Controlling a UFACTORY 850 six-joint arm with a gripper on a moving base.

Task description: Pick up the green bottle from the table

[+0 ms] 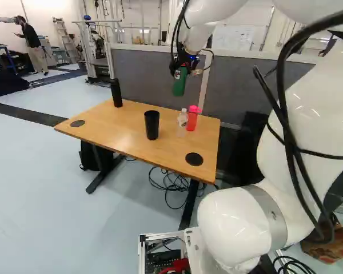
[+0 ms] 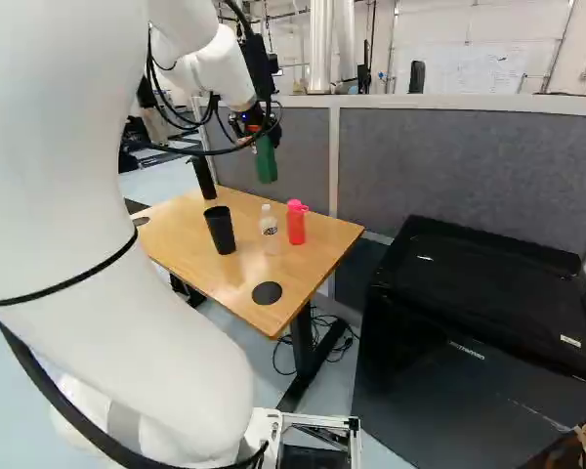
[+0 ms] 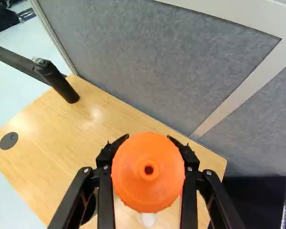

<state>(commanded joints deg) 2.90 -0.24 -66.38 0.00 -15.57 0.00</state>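
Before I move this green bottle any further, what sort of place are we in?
Probably a robotics lab or workshop: another robot shows at the far left of the left base view, a stepladder stands in the background, and a gray partition stands behind the table.

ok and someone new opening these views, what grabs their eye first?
Probably the round bright-orange cap in the wrist view, gripped between the black fingers. In the base views, the green bottle under that cap, held in the air above the light wooden table. Next, likely the bright pink plastic bottle standing on the table beside a small clear plastic bottle.
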